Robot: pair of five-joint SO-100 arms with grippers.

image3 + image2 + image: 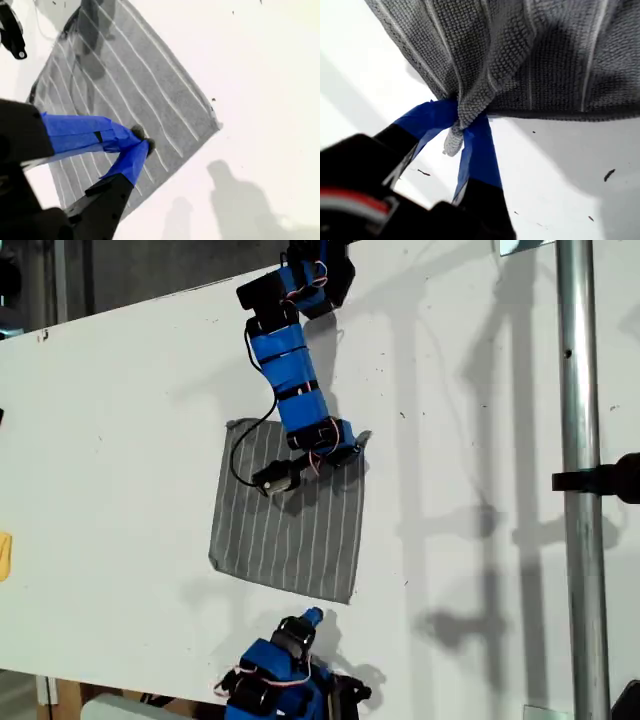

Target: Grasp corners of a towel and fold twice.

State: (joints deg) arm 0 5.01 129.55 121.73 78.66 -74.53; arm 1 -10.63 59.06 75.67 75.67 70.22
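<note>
The grey pinstriped towel (285, 530) lies flat on the white table (120, 440), in the middle of the exterior view. Its far corner (362, 437) toward the exterior view's right is bunched and raised. My first gripper (345, 452) reaches in from the exterior view's top and is shut on that corner (457, 135), the towel (545, 60) hanging from the blue fingertips (477, 145). My second gripper (308, 618) sits by the towel's near edge. Its blue fingers (85, 132) meet with nothing between them, above the towel (135, 85), whose nearby corner (217, 125) lies flat.
A vertical metal pole (578, 440) with a black clamp (600, 480) stands at the exterior view's right. A yellow object (4, 555) shows at that view's left edge. A black cable (250, 435) loops from the first arm over the towel.
</note>
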